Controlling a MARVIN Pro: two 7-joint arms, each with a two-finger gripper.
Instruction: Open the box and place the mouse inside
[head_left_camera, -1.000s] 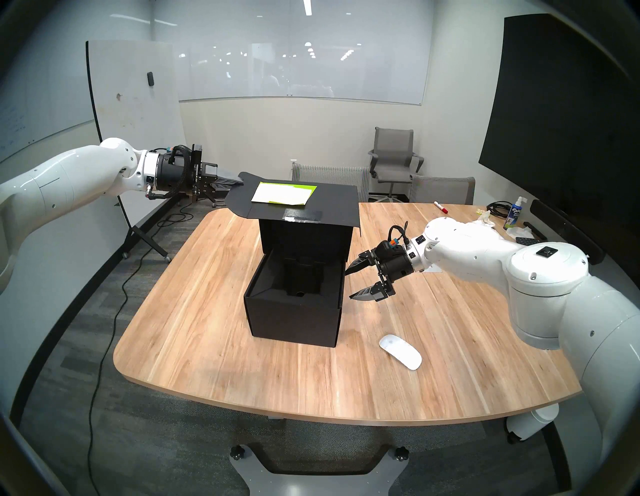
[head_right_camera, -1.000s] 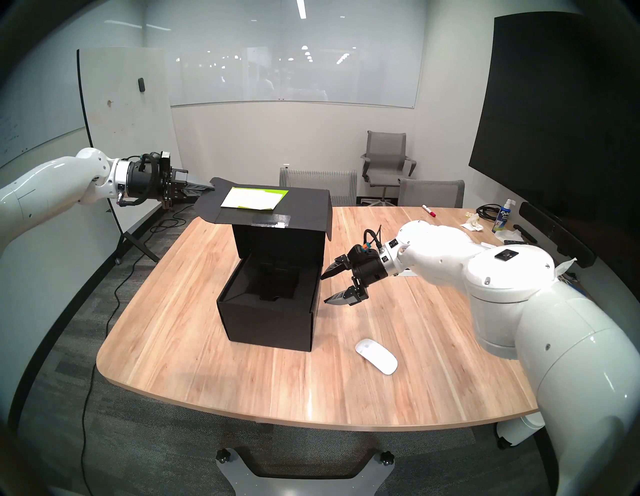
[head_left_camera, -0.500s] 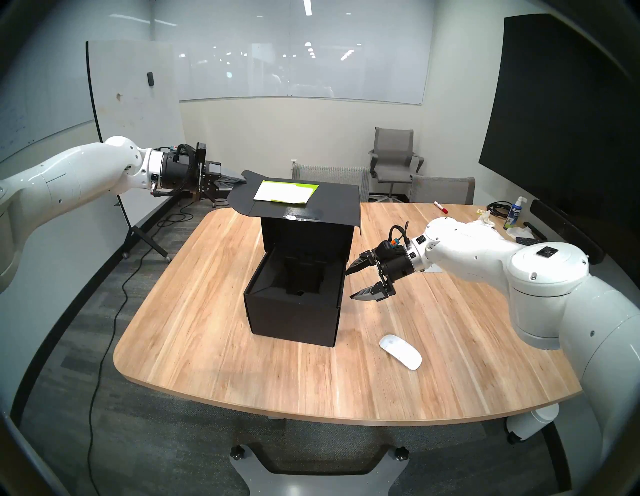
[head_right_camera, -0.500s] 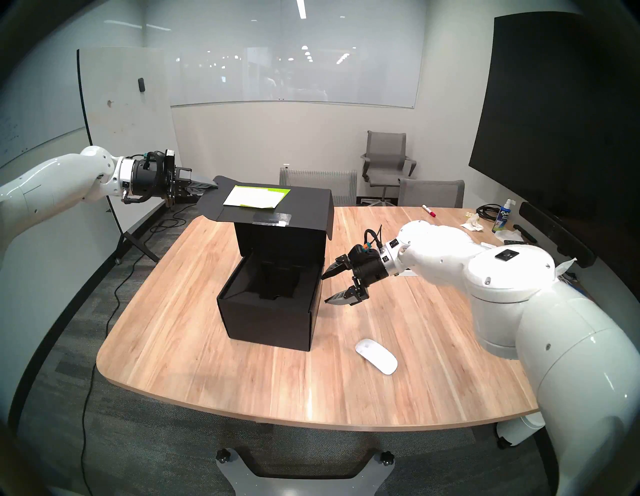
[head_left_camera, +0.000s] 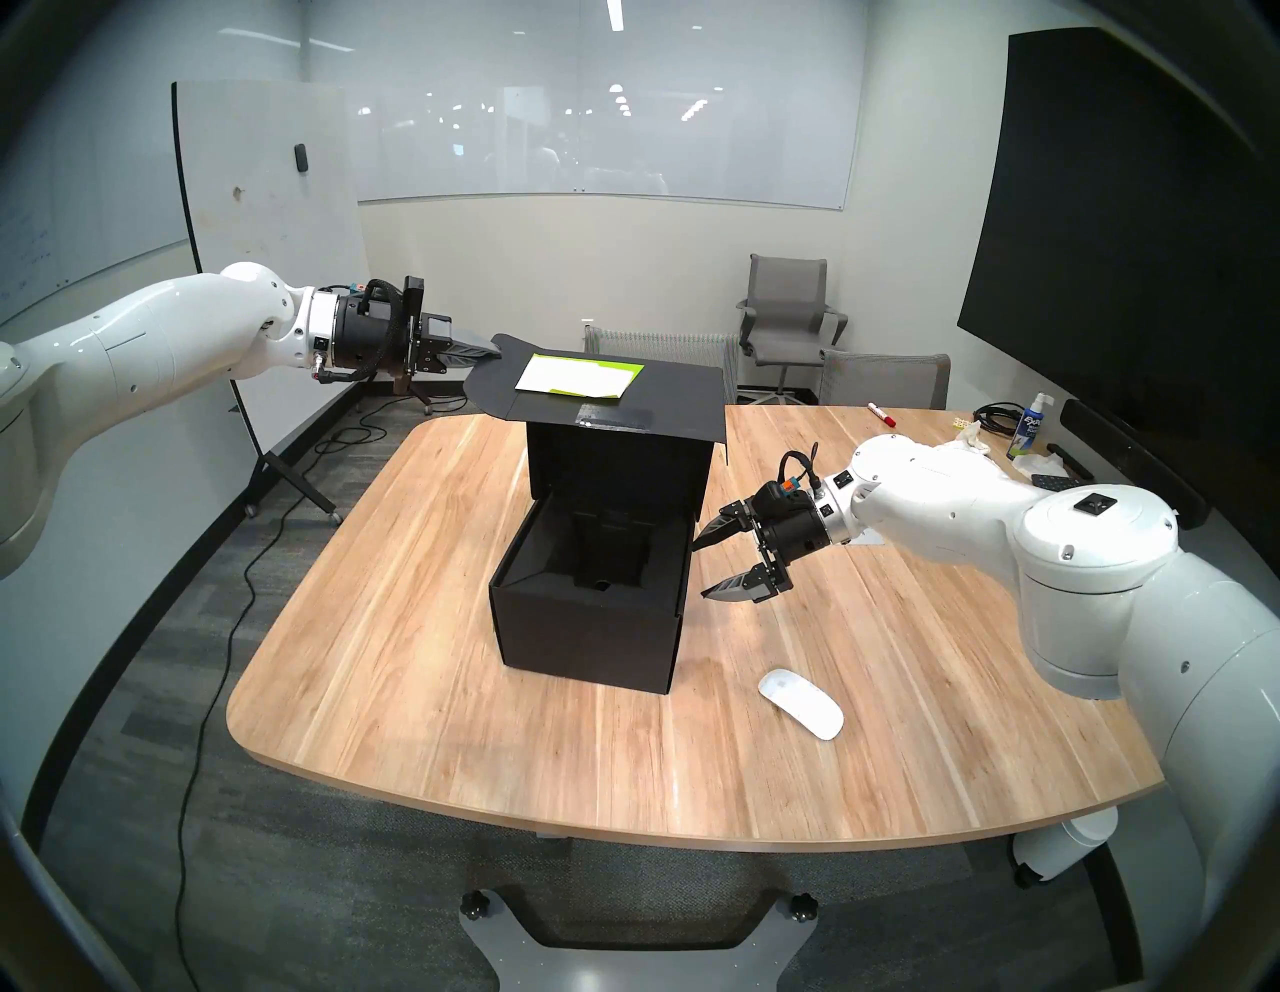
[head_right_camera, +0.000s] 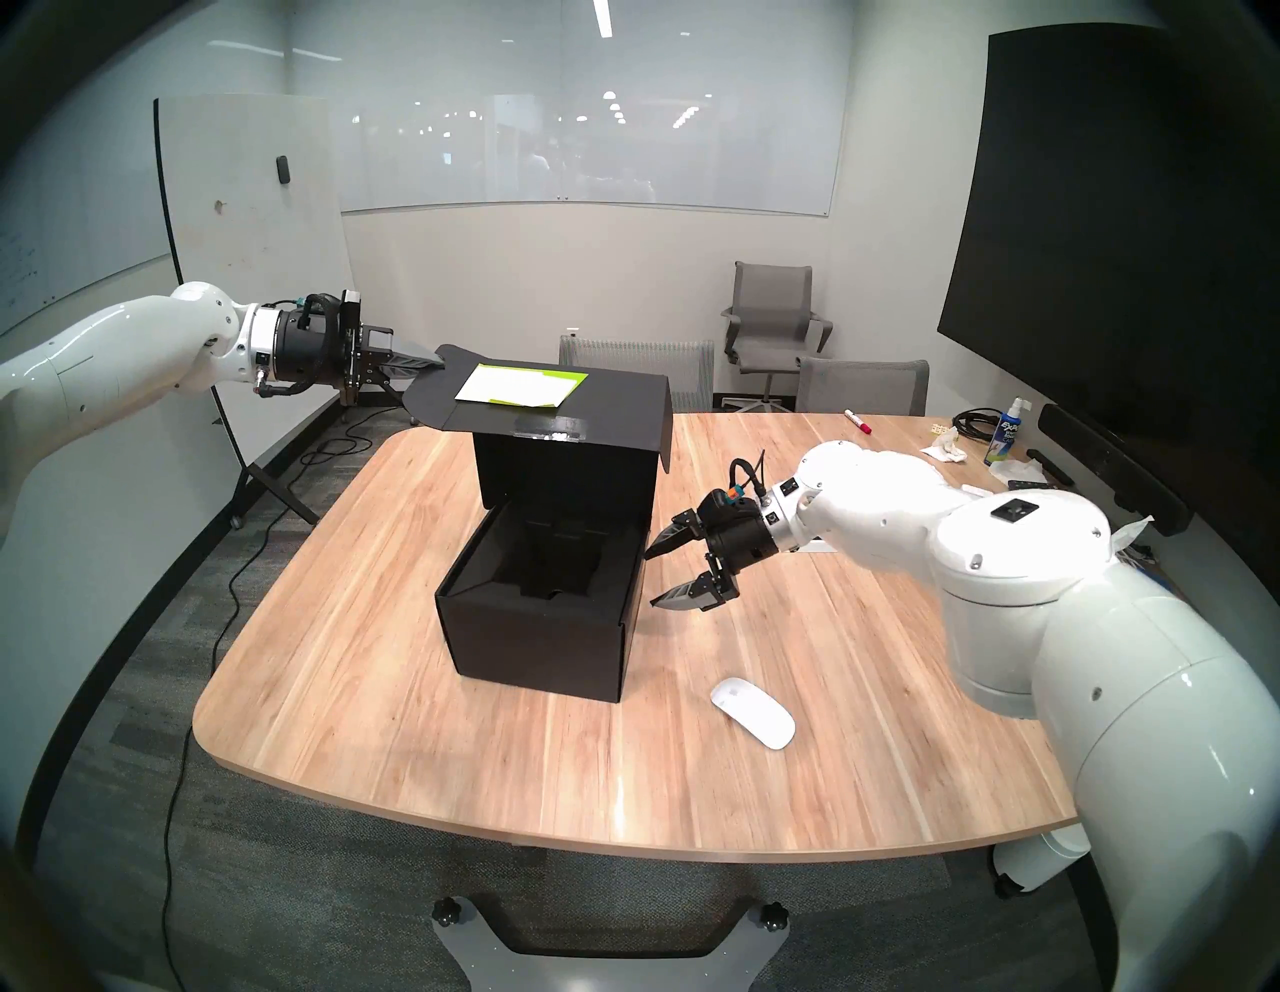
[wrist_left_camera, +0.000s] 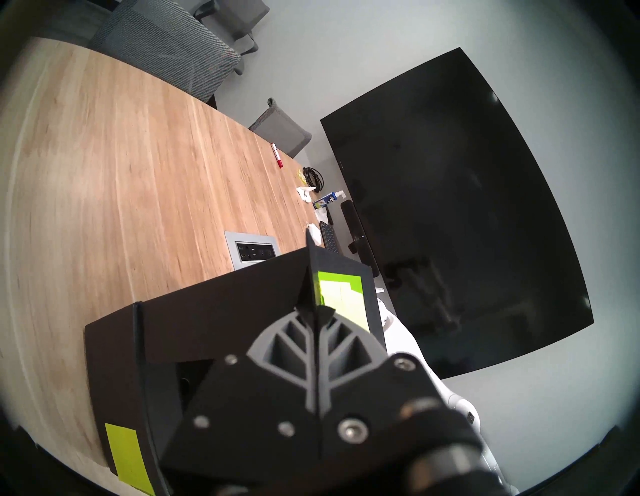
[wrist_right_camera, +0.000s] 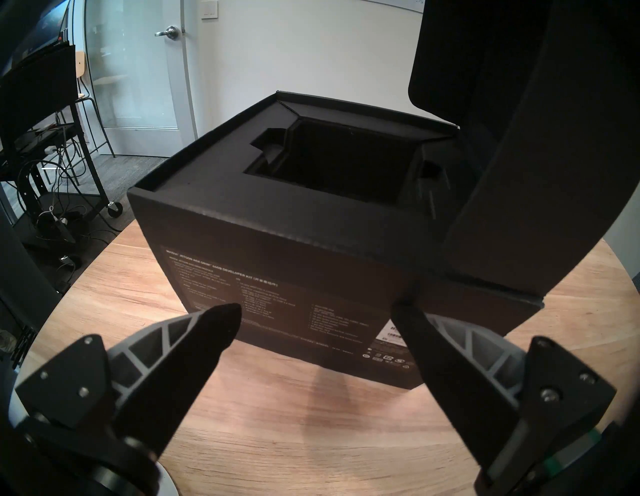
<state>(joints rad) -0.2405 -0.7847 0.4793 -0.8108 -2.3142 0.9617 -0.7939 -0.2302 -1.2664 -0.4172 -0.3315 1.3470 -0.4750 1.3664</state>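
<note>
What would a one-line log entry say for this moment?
left gripper: shut on flap lid | black cardboard box: open | right gripper: open, empty | glossy white oval mouse: on wooden table

A wooden bench (head_left_camera: 429, 623) stands on grey carpet (head_left_camera: 138, 727); grey chairs (head_left_camera: 789, 312) sit behind it, a rolling whiteboard (head_left_camera: 270, 208) to the left, a dark screen (head_left_camera: 1122, 228) on the right wall, ceiling light reflected in frosted glass (head_left_camera: 609, 125)
</note>
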